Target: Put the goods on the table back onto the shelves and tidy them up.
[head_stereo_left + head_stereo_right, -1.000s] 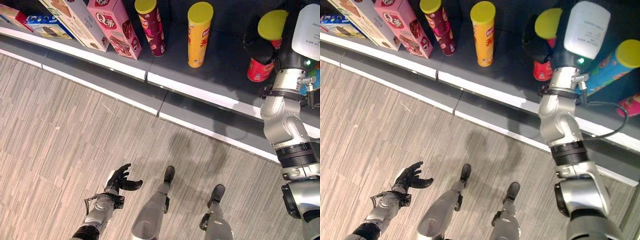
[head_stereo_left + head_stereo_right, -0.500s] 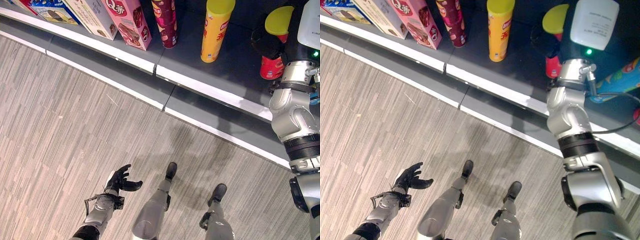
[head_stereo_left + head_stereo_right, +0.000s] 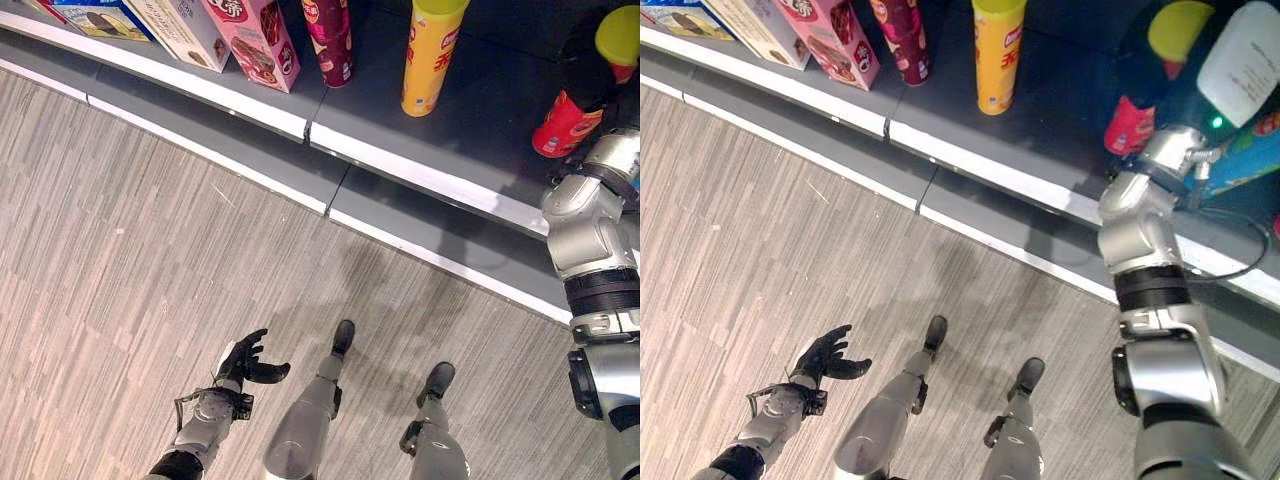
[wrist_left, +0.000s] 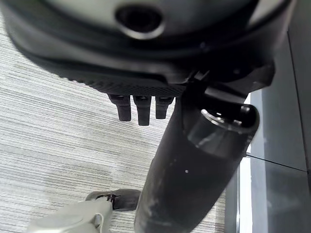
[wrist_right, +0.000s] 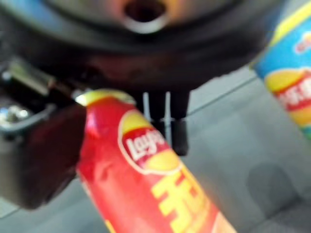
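Right wrist view shows my right hand (image 5: pixel 43 155) clamped round the red, yellow-lidded crisp tube (image 5: pixel 146 179), tilted near the dark shelf's (image 3: pixel 470 130) front edge; released crooked, it could topple. My left hand (image 3: pixel 245 360) hangs loosely open, holding nothing

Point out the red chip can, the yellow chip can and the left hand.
red chip can (image 3: pixel 563 125), left eye view, on its red side wall.
yellow chip can (image 3: pixel 428 65), left eye view, mid-body.
left hand (image 3: pixel 240 360), left eye view, on the palm.
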Motion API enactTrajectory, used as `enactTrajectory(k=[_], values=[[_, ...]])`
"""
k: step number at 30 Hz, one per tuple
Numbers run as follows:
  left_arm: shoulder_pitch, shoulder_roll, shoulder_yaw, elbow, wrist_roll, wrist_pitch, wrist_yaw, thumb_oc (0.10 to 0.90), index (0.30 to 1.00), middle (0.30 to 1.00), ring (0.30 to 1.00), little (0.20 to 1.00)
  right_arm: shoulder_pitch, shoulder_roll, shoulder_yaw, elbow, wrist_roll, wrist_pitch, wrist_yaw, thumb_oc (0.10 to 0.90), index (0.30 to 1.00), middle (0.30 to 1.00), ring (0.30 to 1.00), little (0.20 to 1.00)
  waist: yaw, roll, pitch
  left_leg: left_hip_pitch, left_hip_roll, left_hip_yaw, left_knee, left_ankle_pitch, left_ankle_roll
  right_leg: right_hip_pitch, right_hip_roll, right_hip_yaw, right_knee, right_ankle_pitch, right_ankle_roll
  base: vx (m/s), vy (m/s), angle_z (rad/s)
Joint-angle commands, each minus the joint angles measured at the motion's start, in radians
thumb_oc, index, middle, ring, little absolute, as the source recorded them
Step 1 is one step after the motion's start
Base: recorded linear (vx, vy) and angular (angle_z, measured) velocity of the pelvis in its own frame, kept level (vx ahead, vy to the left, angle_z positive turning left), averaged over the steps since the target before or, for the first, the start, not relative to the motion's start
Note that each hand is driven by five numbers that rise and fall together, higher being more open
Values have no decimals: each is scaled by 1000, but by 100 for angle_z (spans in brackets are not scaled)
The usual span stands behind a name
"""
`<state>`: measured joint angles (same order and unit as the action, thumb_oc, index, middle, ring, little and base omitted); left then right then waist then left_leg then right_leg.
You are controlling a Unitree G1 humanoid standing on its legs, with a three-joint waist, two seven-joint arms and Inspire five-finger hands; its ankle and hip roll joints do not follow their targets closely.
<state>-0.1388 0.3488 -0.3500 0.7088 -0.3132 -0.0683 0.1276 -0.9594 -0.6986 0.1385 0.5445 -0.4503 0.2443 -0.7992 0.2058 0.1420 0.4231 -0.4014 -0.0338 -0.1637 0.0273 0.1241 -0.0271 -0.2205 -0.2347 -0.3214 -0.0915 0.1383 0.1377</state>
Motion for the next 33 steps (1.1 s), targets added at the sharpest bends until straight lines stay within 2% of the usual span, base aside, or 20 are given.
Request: enactTrajectory(k=[1, 3, 14, 15, 23, 33], values=[[-9, 45, -37, 33, -4, -50, 38, 800, 900, 900, 900, 900, -137, -49, 6, -27, -2, -61, -114, 400, 300, 300, 300, 300, 22, -40, -71, -23, -2, -32, -10, -31, -36, 55, -118, 6, 15, 37, 94, 0, 0, 0], [-17, 43, -41, 40, -6, -50, 40, 800, 900, 900, 900, 900, -150, -38, 9, 2, 35, -77, -125, 400, 300, 300, 300, 300, 25, -36, -74, -24, -4, -34, -15, -28, -36, 53, -119, 2, 13, 37, 95, 0, 0, 0], [-21, 43, -43, 51, -4, -55, 45, 800, 900, 900, 900, 900, -173, -40, 24, 45, 68, -95, -144, 400, 300, 300, 300, 300, 30, -28, -72, -38, -11, -39, -19, -23, -38, 44, -125, -8, 11, 40, 98, 4, 0, 0], [-434, 343, 93, 9, 481, 48, 361, 800, 900, 900, 900, 900, 135, 137, 40, -39, 792, -448, 376, 400, 300, 300, 300, 300, -141, -241, -9, -13, 155, 64, 119, -79, -119, -69, -119, 205, 107, 65, 74, 38, -25, 2], [-424, 307, 100, 46, 498, 60, 336, 800, 900, 900, 900, 900, 136, 133, 36, -95, 729, -437, 388, 400, 300, 300, 300, 300, -157, -233, -28, 3, 166, 64, 104, -74, -122, -57, -120, 186, 118, 51, 80, 5, -17, 2], [-408, 313, 118, 35, 511, 65, 336, 800, 900, 900, 900, 900, 122, 144, 31, -178, 641, -442, 364, 400, 300, 300, 300, 300, -162, -245, -28, 20, 172, 57, 106, -83, -114, -54, -112, 191, 141, 38, 80, 0, -13, -8]])
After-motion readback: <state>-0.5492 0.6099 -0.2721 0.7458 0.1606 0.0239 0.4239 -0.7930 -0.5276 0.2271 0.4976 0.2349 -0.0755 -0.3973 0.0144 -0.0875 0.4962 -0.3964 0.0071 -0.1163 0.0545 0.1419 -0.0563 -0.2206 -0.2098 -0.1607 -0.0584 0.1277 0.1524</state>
